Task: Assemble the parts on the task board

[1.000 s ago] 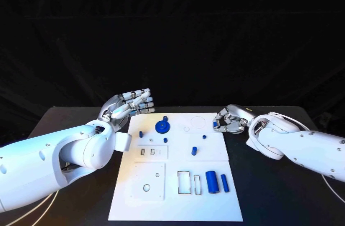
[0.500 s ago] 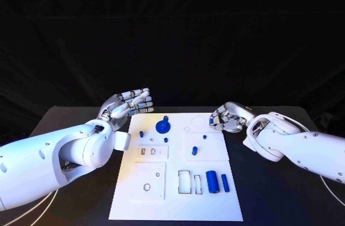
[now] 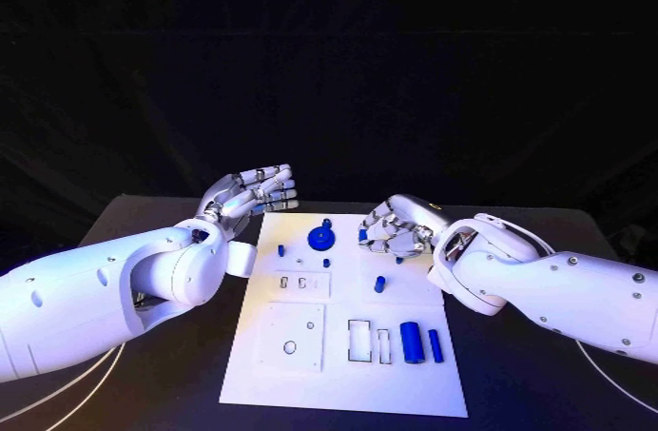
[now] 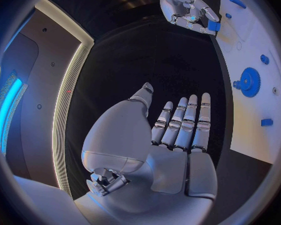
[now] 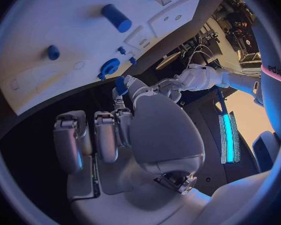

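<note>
Your left hand (image 3: 251,191): fingers straight, side by side, holding nothing, beside white board (image 3: 343,374) far corner. Blue gear (image 3: 322,239) between hands. Your right hand (image 3: 395,229): pinching small blue piece (image 4: 213,26) over board.

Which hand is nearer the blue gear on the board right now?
Right. The right hand, pinching a small blue part, hovers over the task board just beside the blue gear. The left hand is raised off the board's far left corner, farther away.
</note>
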Available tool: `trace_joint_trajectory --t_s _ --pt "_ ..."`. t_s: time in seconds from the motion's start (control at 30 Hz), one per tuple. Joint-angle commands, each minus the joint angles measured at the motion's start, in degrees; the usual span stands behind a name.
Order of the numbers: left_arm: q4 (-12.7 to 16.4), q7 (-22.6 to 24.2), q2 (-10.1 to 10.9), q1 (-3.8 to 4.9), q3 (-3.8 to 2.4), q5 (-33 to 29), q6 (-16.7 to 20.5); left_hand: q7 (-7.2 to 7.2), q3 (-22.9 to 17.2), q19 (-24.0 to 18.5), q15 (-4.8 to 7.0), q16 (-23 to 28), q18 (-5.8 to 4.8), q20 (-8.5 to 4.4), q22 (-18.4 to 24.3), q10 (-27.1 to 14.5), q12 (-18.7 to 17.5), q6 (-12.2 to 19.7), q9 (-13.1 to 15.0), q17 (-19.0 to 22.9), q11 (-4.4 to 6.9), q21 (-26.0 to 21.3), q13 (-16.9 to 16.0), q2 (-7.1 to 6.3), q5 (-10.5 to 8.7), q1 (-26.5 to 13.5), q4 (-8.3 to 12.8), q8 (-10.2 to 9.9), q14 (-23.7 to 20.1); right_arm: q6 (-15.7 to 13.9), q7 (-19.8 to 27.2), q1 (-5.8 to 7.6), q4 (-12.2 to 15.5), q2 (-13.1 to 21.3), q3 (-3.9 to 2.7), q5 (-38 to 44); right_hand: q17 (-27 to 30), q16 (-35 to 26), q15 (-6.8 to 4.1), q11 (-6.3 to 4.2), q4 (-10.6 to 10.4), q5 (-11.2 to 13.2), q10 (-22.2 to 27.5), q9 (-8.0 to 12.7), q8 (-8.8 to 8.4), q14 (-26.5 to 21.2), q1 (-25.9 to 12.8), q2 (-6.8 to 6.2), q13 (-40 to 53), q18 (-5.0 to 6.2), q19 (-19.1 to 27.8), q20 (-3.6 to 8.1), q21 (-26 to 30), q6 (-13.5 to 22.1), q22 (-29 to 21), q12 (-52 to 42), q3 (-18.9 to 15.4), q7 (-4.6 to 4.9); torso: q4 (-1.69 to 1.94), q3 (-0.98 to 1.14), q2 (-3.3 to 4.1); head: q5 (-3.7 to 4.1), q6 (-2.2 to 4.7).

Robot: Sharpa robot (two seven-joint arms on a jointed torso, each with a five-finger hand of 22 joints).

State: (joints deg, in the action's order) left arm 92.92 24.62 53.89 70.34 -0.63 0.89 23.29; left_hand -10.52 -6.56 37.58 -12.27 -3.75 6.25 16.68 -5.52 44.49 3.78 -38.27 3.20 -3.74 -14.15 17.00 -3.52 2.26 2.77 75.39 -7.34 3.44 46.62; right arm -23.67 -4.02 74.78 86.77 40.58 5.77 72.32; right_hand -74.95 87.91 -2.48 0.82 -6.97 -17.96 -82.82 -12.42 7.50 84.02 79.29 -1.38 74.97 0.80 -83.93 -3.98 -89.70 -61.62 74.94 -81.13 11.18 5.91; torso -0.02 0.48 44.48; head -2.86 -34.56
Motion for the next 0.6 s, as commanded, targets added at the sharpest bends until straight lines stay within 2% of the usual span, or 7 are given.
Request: trace_joint_trajectory --t_s 0.03,0.17,0.27,0.6 --pt "-0.6 0.2 -0.3 -0.08 0.03 -0.2 -2.2 -6.15 0.3 -0.4 0.11 -0.1 -0.39 -0.02 0.1 0.5 -0.1 -0.3 0.0 -0.1 0.03 -0.1 0.0 -0.01 0.15 -0.2 0.1 -0.2 0.4 1.5 -1.8 -0.75 -0.4 -2.3 0.20 4.1 -12.2 0.3 -0.29 0.11 -0.2 -0.3 -0.5 -0.5 0.36 5.3 -0.7 -0.04 7.4 -0.80 -6.1 0.34 -0.3 -1.0 15.1 -0.3 0.4 -0.60 0.09 -0.32 -0.78 -1.11 -1.18" --pt "-1.1 0.1 -0.4 -0.13 0.12 -0.3 -2.3 -6.12 0.3 -0.3 0.16 -0.2 -0.36 -0.03 0.1 0.9 0.0 -0.6 0.1 -0.1 0.07 0.0 -0.1 0.02 0.15 -0.2 0.2 -0.2 0.6 1.6 -2.6 -1.57 -1.0 -4.8 0.54 6.3 -12.1 0.2 -0.29 0.10 -0.2 -0.3 -0.5 -0.5 0.37 5.3 -0.7 -0.06 7.4 -0.80 -6.1 0.34 -0.3 -1.1 15.1 -0.3 0.4 -0.61 0.21 -0.48 -1.01 -2.15 -2.08" --pt "-1.2 0.1 -0.5 -0.15 0.17 -0.3 -2.3 -6.11 0.3 -0.3 0.18 -0.2 -0.35 -0.03 0.1 1.0 0.0 -0.8 0.1 -0.1 0.08 0.0 -0.1 0.03 0.15 -0.3 0.2 -0.1 0.7 1.6 -3.1 -2.39 -1.3 -6.5 0.72 8.2 -12.1 0.2 -0.30 0.09 -0.3 -0.3 -0.6 -0.5 0.42 5.3 -0.9 -0.07 7.5 -0.80 -6.1 0.34 -0.3 -1.1 15.1 -0.4 0.4 -0.64 0.34 -0.54 -1.00 -2.65 -2.43" --pt "-1.0 0.1 -0.7 -0.16 0.22 -0.4 -2.2 -6.11 0.3 -0.2 0.21 -0.2 -0.33 -0.04 0.1 1.2 0.0 -1.0 0.1 -0.2 0.10 0.0 -0.1 0.04 0.15 -0.3 0.2 -0.1 0.8 1.5 -4.4 -4.81 -3.6 -11.0 1.06 12.3 -12.0 0.2 -0.31 0.06 -0.4 -0.3 -0.6 -0.5 0.49 5.3 -1.1 -0.10 7.5 -0.80 -6.1 0.35 -0.3 -1.2 15.1 -0.4 0.4 -0.66 0.29 -0.43 -0.86 -3.07 -3.17"
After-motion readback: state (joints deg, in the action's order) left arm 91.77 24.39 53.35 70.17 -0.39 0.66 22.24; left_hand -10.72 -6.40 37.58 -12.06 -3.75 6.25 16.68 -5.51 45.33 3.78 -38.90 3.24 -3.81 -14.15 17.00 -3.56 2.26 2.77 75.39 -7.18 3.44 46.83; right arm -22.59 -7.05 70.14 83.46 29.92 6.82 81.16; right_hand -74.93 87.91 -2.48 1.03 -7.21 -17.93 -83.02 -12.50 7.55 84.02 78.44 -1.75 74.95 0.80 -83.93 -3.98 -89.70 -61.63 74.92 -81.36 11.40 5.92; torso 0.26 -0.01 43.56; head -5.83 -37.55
